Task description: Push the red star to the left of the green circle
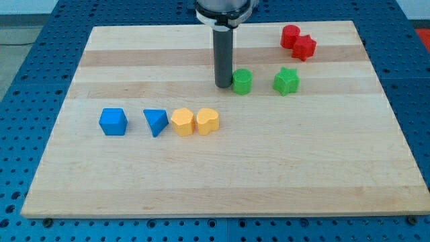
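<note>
The red star [304, 48] lies near the view's top right, touching a red circle [290, 35] on its upper left. The green circle [242, 81] lies below and to the left of them, near the board's middle top. My tip [223, 85] rests on the board right against the green circle's left side, well to the left of the red star and below it. The dark rod rises straight up from the tip to the view's top edge.
A green star [286, 81] lies to the right of the green circle, below the red blocks. A row in the left middle holds a blue cube [113, 122], a blue triangle [156, 122], a yellow hexagon [182, 122] and a yellow heart [207, 121]. The wooden board [215, 181] sits on a blue perforated table.
</note>
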### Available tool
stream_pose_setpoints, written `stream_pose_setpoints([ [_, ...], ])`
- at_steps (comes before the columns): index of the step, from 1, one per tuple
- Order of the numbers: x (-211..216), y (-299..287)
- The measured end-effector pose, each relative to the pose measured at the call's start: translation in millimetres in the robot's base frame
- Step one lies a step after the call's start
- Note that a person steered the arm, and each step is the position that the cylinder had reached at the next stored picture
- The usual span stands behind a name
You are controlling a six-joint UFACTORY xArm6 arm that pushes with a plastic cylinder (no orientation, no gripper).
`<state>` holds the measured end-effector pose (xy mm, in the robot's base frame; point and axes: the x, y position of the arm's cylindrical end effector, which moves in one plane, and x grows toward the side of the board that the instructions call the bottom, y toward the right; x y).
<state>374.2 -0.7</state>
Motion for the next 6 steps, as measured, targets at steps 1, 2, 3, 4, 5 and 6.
stream_pose_setpoints([
  [1, -4.5, -1.6],
  [2, -37.4, -3.9],
  [3, -43.0, 47.1],
  [4, -43.0, 112.6],
  [5, -42.9, 174.9],
  [6, -71.1, 203.3],
])
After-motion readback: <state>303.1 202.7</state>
